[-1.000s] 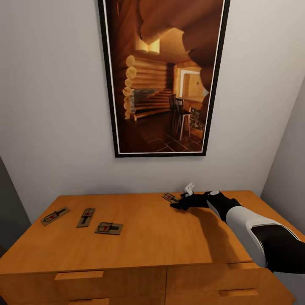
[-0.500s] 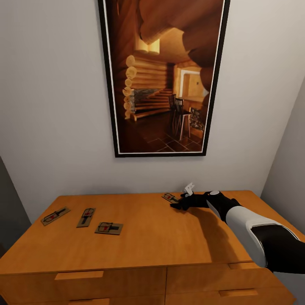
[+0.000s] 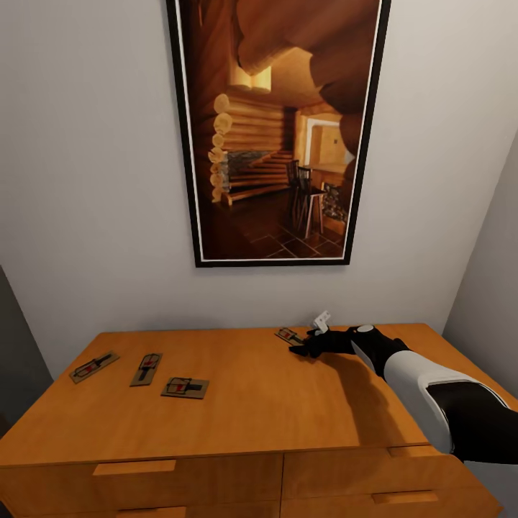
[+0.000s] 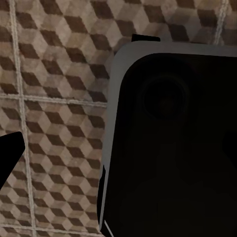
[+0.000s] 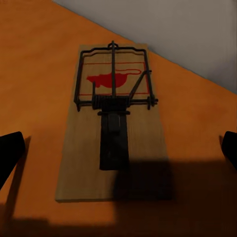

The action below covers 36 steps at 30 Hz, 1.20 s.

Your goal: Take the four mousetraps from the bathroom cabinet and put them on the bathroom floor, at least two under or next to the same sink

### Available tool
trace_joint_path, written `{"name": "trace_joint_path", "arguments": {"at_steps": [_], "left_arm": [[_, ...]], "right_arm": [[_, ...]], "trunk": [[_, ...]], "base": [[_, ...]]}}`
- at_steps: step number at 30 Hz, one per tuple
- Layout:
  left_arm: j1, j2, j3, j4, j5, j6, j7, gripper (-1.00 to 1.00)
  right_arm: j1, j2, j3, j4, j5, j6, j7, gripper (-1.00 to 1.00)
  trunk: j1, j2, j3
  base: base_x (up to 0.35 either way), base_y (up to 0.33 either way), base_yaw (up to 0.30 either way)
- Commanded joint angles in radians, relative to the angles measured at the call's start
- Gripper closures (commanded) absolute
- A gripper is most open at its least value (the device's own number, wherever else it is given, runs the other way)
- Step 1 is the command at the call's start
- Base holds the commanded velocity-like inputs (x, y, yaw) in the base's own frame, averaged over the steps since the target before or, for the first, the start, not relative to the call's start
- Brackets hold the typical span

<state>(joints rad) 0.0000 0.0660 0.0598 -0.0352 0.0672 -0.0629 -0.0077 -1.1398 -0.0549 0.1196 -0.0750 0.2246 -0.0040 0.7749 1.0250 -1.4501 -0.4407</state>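
Three mousetraps lie in a row on the left of the orange-brown cabinet (image 3: pixel 259 403) top: one (image 3: pixel 93 366), a second (image 3: pixel 146 368) and a third (image 3: pixel 185 387). Another mousetrap (image 3: pixel 288 335) lies near the back edge, just ahead of my right gripper (image 3: pixel 303 347). In the right wrist view this trap (image 5: pixel 113 123), a tan board with a dark wire bar and red mark, lies flat between the widely spread fingertips (image 5: pixel 10 153); the right gripper (image 5: pixel 120 150) is open and touches nothing. My left gripper's fingertip (image 4: pixel 10 155) hangs spread wide over the cube-patterned bathroom floor (image 4: pixel 54 74).
A large framed picture (image 3: pixel 277 129) of a log interior hangs on the white wall behind the cabinet. Drawer handles (image 3: pixel 134 467) show along the cabinet's front. A grey wall (image 3: pixel 489 288) closes in at the right. A dark part of the robot body (image 4: pixel 173 143) blocks much of the left wrist view.
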Motion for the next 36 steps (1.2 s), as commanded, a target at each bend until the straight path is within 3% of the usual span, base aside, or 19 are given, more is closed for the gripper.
{"name": "trace_joint_path", "arguments": {"at_steps": [1,7,8,36], "left_arm": [[0.000,0.000,0.000,0.000,0.000,0.000,0.000,-1.00],[0.000,0.000,0.000,0.000,0.000,0.000,0.000,-1.00],[0.000,0.000,0.000,0.000,0.000,0.000,0.000,-1.00],[0.000,0.002,0.000,0.000,0.000,0.000,0.000,-1.00]], "right_arm": [[0.000,0.000,0.015,0.002,0.009,0.000,0.000,-1.00],[0.000,0.001,0.015,0.003,0.009,0.000,0.000,-1.00],[0.001,0.001,0.015,0.003,0.009,-0.001,0.000,1.00],[0.000,0.005,0.015,-0.004,0.009,0.001,0.000,1.00]], "trunk": [[0.000,0.000,0.000],[0.000,0.000,0.000],[0.000,0.000,0.000],[0.000,0.000,0.000]], "base": [[0.000,0.000,0.000],[0.000,0.000,0.000],[0.000,0.000,0.000],[0.000,0.000,0.000]]}}
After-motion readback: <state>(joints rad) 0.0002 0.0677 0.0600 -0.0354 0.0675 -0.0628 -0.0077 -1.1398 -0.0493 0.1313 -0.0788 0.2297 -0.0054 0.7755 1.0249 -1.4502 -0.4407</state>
